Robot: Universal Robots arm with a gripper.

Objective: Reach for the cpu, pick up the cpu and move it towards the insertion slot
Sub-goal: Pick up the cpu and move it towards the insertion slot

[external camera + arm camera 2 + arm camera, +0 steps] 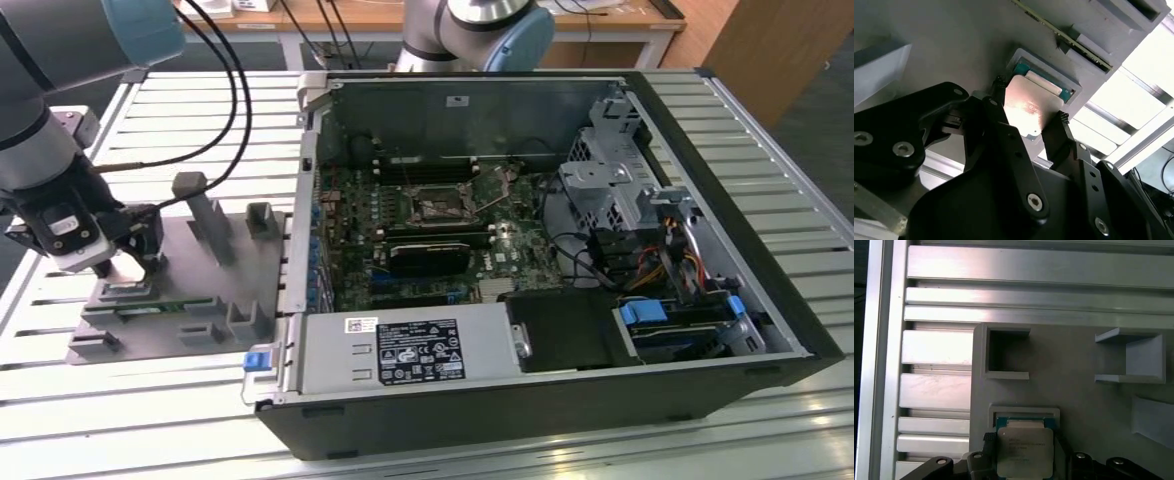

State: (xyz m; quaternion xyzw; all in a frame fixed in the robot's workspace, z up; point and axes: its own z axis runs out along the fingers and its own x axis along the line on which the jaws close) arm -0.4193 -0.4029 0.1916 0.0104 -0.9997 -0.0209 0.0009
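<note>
My pincer [1030,101] straddles the cpu [1024,450], seated in its recess of the grey fixture [1079,370] right beneath me; gripping or loose, I cannot tell. I reckon an off-centre hold on such thin edges could tilt it, snagging the recess rim.

The cpu [1026,450], a thin silvery square chip, is lying flat at a recessed grey pocket. The insertion slot [437,205], metal-framed and dark-centred, is sitting mid-frame in the exterior view, on green board.
</note>
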